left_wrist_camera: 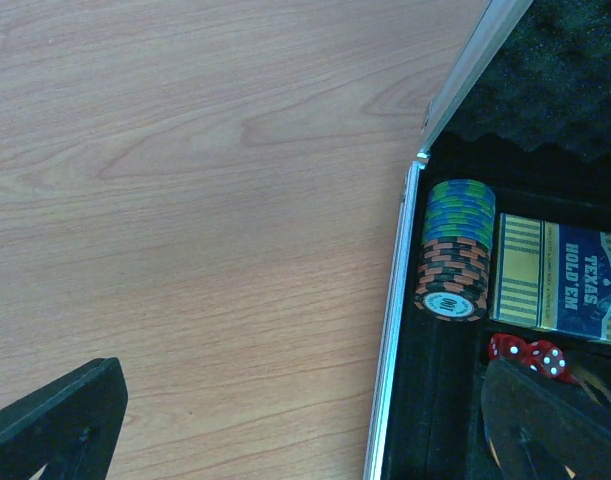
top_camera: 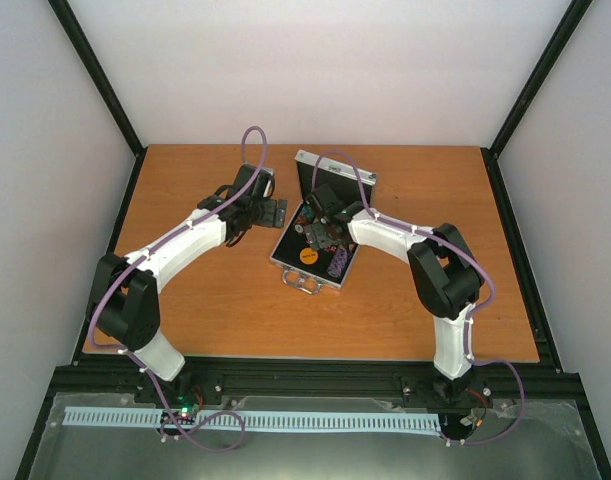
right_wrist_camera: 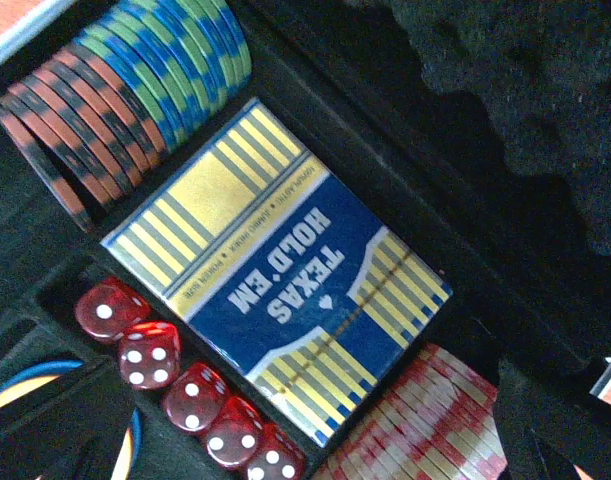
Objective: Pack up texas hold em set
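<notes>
Wooden table (top_camera: 215, 300), open silver case (top_camera: 288, 241) atop

Cropping the card deck (left_wrist_camera: 560, 285) at the left wrist view's right edge. Masking much of the case (top_camera: 295, 263) interior beneath the right arm (top_camera: 385, 232).

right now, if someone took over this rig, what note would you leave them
Left gripper: open, empty, above the table just left of the case.
Right gripper: open, empty, over the case's contents.
Case: on the table, lid up.
Done: chips, card deck, dice and orange disc sit inside; no loose pieces are visible on the table.
Left: shut the lid, and probably latch it.
</notes>
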Controlling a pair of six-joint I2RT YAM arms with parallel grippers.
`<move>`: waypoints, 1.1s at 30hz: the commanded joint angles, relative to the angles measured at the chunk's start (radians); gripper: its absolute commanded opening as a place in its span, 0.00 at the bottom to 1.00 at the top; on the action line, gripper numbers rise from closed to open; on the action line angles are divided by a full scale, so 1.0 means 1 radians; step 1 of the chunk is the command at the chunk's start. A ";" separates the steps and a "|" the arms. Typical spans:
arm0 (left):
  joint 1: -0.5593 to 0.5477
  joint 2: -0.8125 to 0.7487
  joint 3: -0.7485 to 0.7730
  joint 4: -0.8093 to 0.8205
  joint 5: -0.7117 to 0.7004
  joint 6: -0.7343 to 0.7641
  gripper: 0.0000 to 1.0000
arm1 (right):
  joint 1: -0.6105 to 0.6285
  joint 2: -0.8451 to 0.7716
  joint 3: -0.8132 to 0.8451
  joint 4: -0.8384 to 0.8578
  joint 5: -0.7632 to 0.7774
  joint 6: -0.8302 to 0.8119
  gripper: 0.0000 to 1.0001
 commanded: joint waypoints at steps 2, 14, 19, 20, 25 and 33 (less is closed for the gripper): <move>-0.004 0.002 0.011 0.019 0.007 -0.006 1.00 | 0.013 0.052 0.053 -0.003 -0.001 -0.011 1.00; -0.003 0.007 0.010 0.017 0.003 -0.006 1.00 | 0.017 0.099 0.038 -0.033 0.038 -0.012 1.00; -0.003 0.007 0.011 0.016 0.001 -0.006 1.00 | 0.017 0.075 0.034 -0.029 0.033 -0.020 1.00; -0.003 0.006 0.011 0.018 0.001 -0.006 1.00 | 0.017 0.063 0.031 -0.022 0.025 -0.024 1.00; -0.003 0.005 0.011 0.018 -0.002 -0.006 1.00 | 0.017 -0.004 0.020 0.019 0.003 -0.047 1.00; -0.004 -0.006 0.010 0.018 -0.004 -0.006 1.00 | 0.016 -0.068 0.000 0.031 0.017 -0.057 1.00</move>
